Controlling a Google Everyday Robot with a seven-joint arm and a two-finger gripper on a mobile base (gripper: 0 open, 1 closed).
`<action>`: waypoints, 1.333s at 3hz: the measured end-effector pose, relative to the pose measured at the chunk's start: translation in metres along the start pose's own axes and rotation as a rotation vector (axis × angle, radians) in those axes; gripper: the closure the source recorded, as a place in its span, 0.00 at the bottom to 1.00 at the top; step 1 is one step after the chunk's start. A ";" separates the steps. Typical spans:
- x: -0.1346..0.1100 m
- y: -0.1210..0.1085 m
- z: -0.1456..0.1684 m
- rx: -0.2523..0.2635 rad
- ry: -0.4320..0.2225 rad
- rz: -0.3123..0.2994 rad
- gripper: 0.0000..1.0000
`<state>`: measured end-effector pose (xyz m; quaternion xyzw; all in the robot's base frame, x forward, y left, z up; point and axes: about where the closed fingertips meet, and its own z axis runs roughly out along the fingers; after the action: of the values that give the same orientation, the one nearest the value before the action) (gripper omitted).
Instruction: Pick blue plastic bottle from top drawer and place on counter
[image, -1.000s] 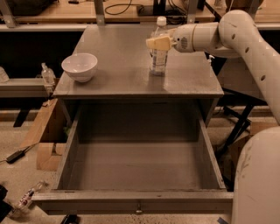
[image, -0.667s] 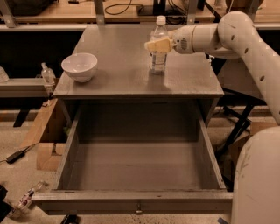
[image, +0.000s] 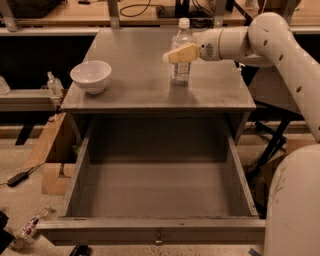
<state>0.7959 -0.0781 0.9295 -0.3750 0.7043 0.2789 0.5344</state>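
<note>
Nothing has visibly moved over the last second: the gripper (image: 173, 54) is level with the blue plastic bottle (image: 181, 73), exactly as before.

The bottle stands upright on the counter (image: 140, 80), right of centre and towards the near edge. It is well clear of the white bowl (image: 91, 76) at the left, which looks like a stable spot to leave it. The gripper reaches in from the right across the bottle's upper body, and it has let go of the bottle. The top drawer (image: 80, 172) hangs open on the near side, with nothing in it. No writing on the bottle's label is legible.
</note>
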 end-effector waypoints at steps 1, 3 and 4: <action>-0.021 -0.008 -0.009 -0.004 -0.027 -0.009 0.00; -0.106 -0.040 -0.110 0.128 -0.216 -0.086 0.00; -0.146 -0.052 -0.199 0.296 -0.292 -0.155 0.00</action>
<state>0.7525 -0.2314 1.1243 -0.3011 0.6218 0.1819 0.6998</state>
